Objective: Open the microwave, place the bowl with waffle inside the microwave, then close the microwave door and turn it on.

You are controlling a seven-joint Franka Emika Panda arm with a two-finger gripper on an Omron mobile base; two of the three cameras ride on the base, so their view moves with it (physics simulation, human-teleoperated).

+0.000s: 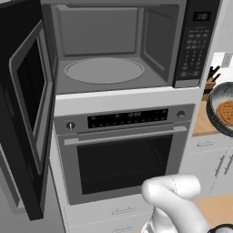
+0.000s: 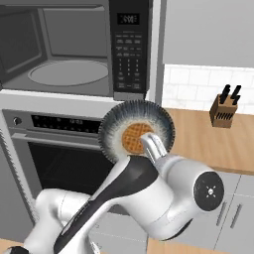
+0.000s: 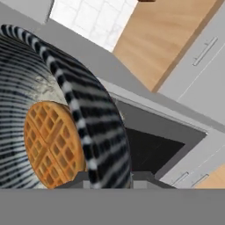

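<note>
Beside the counter, right of the microwave, the gripper pinches the rim of the bowl, carrying it clear of the worktop with the waffle still seated inside (tipped well over, by the look of it). The microwave door stands swung wide to the left and the turntable is bare, so the carrying step seems in hand. Next the bowl wants levelling, lifting and moving left into the cavity, clear of the keypad.

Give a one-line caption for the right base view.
Gripper holds the tilted bowl with waffle beside the open microwave.
</note>
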